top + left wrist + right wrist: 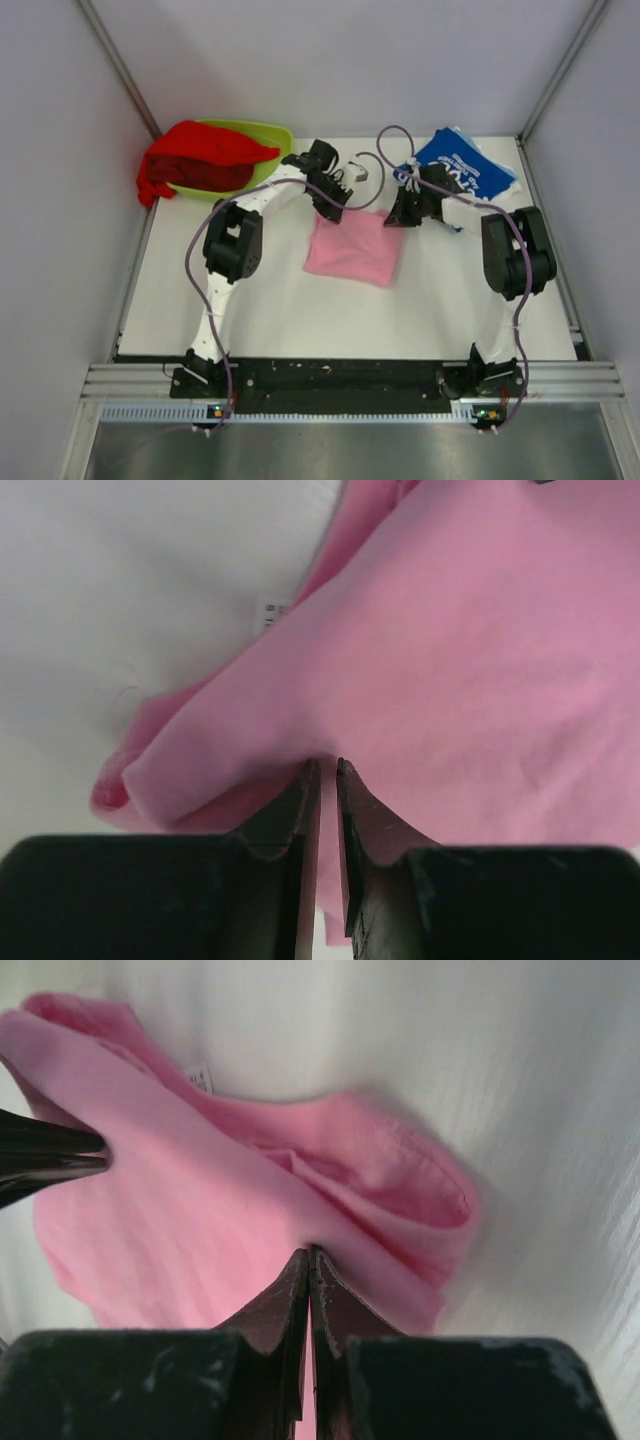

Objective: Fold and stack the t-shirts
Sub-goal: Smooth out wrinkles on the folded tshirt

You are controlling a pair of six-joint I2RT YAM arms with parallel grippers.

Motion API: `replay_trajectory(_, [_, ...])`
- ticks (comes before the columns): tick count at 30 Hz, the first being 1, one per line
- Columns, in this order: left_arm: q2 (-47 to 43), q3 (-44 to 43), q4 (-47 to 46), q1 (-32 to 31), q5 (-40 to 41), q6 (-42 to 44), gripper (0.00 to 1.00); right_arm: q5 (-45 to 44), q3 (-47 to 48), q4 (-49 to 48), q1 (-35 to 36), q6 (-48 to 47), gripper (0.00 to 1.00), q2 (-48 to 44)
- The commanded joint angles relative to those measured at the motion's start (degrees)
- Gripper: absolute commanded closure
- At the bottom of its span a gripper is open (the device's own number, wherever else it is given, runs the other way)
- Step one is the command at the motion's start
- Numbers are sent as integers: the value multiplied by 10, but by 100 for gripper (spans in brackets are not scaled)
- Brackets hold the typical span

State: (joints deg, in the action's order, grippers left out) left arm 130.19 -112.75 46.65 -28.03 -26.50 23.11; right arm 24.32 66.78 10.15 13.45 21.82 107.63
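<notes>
Red t-shirt (205, 155) heaped over the tray (270, 132), left of my left gripper (325, 767), whose fingers (290, 820) pinch a fold of the smooth pink t-shirt (350, 250), right gripper (308, 1252) clamped on its opposite corner, blue t-shirt (465, 165) just beyond, lettering partly hidden by my arm (425, 195).

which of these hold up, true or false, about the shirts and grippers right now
1. The left gripper and the right gripper are both shut on the pink shirt. True.
2. The red shirt lies folded on the pink one. False: it is draped over the green tray at the far left.
3. The blue shirt lies at the far right. True.
4. The blue shirt is in the tray. False: it lies on the table.
</notes>
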Motion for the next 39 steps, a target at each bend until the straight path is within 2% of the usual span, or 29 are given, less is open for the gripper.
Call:
replay_trajectory(1, [23, -55, -40, 16, 70, -46, 84, -15, 76, -7, -5, 20, 100, 35])
replay_trajectory(5, [48, -66, -65, 34, 102, -82, 83, -30, 102, -3, -6, 21, 98, 59])
replay_trajectory(9, [70, -74, -56, 52, 99, -120, 82, -37, 127, 21, -6, 9, 87, 65])
replay_trajectory(15, [66, -81, -53, 68, 92, -137, 77, -70, 109, 69, -8, -31, 53, -24])
replay_trajectory(17, [48, -82, -50, 72, 86, -140, 71, -72, 75, 81, -10, -34, 39, -66])
replay_trajectory(21, [-4, -71, -43, 86, 61, -146, 54, -52, -8, 81, -13, -15, 17, -136])
replay_trajectory(25, [-83, 28, -69, 97, 37, -164, 44, -3, -79, 48, -14, 15, 16, -143])
replay_trajectory(30, [-131, 168, -145, 89, -12, -228, 16, 33, -109, -32, -13, 55, 17, -98])
replay_trajectory(31, [-129, 178, -154, 86, -22, -246, 15, 33, -108, -47, -13, 57, 17, -88])
replay_trajectory(32, [-124, 184, -164, 86, -28, -254, 5, 31, -103, -61, -14, 59, 17, -81])
replay_trajectory(35, [-100, 166, -177, 85, -29, -265, 6, 15, -83, -65, -14, 57, 22, -58])
replay_trajectory(39, [-55, 120, -152, 84, -16, -261, 15, -1, -61, -73, -21, 59, 27, -25])
